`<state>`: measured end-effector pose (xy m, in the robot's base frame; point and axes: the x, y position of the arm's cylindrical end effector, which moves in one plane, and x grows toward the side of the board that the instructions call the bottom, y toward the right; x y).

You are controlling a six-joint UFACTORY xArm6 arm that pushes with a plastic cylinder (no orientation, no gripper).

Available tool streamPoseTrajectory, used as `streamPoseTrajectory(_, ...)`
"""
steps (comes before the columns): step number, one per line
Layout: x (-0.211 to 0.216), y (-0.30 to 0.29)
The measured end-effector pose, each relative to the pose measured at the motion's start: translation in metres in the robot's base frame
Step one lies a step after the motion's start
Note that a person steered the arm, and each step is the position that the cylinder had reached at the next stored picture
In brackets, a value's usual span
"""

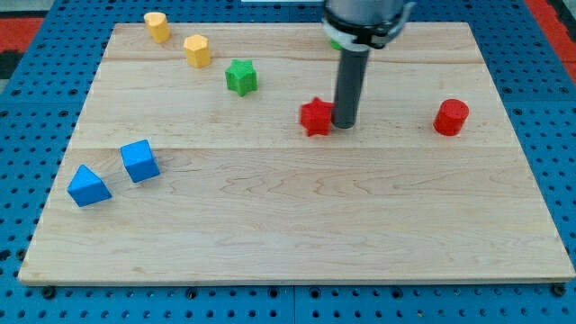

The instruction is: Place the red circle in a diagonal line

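Note:
The red circle (451, 117), a short red cylinder, stands at the view's right on the wooden board (297, 234). My tip (346, 123) rests on the board well to its left, touching the right side of a red star block (316, 116). A diagonal row runs from the view's top left toward the centre: a yellow block (157, 26), a second yellow block (197, 50), a green star (240, 76), then the red star. Something green (335, 42) peeks out behind the rod near the top edge; its shape is hidden.
A blue cube (139, 161) and a blue triangular block (87, 185) sit at the view's left. The board lies on a blue perforated table (558, 135). The arm's dark body (364, 18) hangs over the board's top edge.

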<state>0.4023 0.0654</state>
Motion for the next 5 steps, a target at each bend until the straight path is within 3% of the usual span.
streamPoseTrajectory(2, -0.077, 0.141)
streamPoseTrajectory(3, -0.048, 0.204)
streamPoseTrajectory(4, 0.038, 0.199)
streamPoseTrajectory(5, 0.059, 0.201)
